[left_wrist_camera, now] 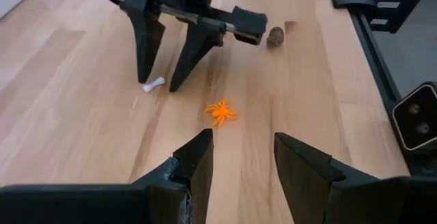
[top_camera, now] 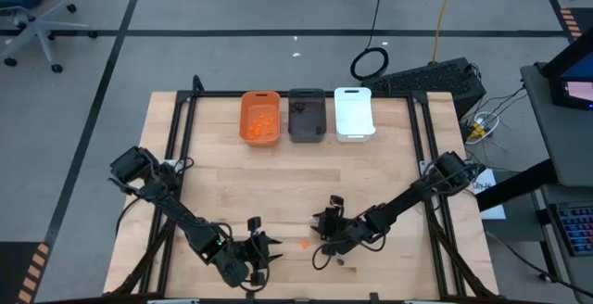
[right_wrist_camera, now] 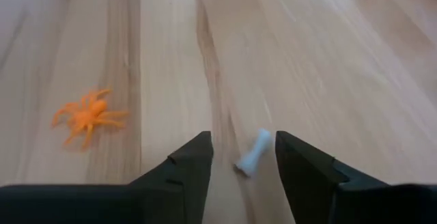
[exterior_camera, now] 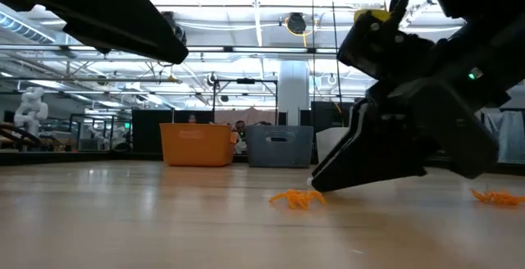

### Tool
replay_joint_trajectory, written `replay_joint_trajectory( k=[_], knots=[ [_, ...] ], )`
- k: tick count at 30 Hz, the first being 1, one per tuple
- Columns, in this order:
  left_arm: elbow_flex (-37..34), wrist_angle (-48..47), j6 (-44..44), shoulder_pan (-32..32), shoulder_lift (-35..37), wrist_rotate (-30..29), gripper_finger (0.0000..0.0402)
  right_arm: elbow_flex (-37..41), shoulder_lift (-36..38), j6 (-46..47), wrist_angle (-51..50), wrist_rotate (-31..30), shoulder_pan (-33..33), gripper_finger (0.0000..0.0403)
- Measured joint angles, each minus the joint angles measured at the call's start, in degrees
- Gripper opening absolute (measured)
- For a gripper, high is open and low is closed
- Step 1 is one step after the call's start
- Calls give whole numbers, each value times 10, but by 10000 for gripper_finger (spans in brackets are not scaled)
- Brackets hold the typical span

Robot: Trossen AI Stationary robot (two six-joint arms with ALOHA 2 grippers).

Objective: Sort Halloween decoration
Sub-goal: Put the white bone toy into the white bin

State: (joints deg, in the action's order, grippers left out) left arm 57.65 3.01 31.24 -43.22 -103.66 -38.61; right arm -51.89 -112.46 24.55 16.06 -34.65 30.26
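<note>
Halloween decoration mostly sorted already: orange pieces [top_camera: 260,124] lying in the orange bin [top_camera: 260,99] at the far edge of the desk [top_camera: 389,174], beside the dark grey bin [top_camera: 307,114] and white bin [top_camera: 353,112]. Three loose pieces left near the front edge: an orange spider [left_wrist_camera: 221,112], a small white bone-shaped stick [right_wrist_camera: 253,153] and a dark lump [left_wrist_camera: 276,37]. Right claw [right_wrist_camera: 242,157] lowered to the desk, fingers parted, gripping nothing, straddling the white stick. Stick lying between the fingertips, long axis slanted across the gap rather than square to it, so probably a slight turn needed before closing. Spider just beside, outside the right claw's span. Left claw [left_wrist_camera: 242,157] parted and empty too, hovering near, aimed at the spider straight ahead. Right arm nearer the stick; left arm likely better placed for the spider.
</note>
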Motion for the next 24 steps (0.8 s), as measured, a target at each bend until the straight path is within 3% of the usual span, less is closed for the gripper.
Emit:
replay_joint_trajectory(
  k=[6, 15, 24],
  knots=[
    [0, -1, 0, 0, 0, -9, 155, -2, -16, 41, 1, 0, -8, 118],
    [0, -8, 1, 0, 0, -9, 155, -2, -17, 45, -15, 13, -9, 10],
    [0, -8, 2, 0, 0, -9, 155, 0, -6, 9, -3, 18, -6, 3]
  ],
)
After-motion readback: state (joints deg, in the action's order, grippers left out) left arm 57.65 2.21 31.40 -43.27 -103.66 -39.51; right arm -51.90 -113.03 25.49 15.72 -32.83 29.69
